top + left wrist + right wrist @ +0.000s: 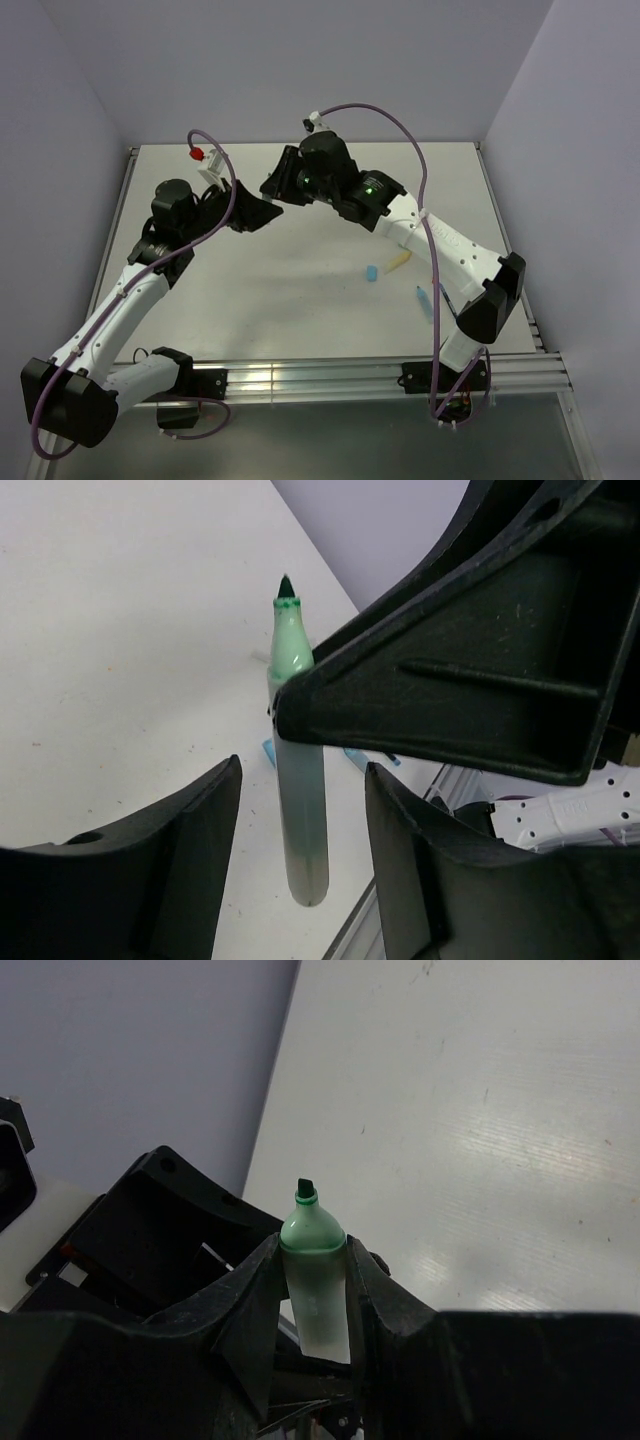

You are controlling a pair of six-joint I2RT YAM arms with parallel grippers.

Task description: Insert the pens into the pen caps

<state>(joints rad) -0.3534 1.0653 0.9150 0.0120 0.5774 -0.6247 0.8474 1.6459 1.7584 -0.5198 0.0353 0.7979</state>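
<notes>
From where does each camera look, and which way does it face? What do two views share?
Top external: above and behind the bases, looking down on the table; left arm and right arm show whole, left gripper and right gripper close together.
Left wrist: on the left wrist, looking along its own open fingers at the green marker.
Right wrist: on the right wrist, looking past its own fingers, clamped on that marker, to table and wall.
Shared: both wrist views show the green marker's bare tip.

Marker [318,1305] btwn R gripper [313,1252] jaws, over table [500,1110]
</notes>
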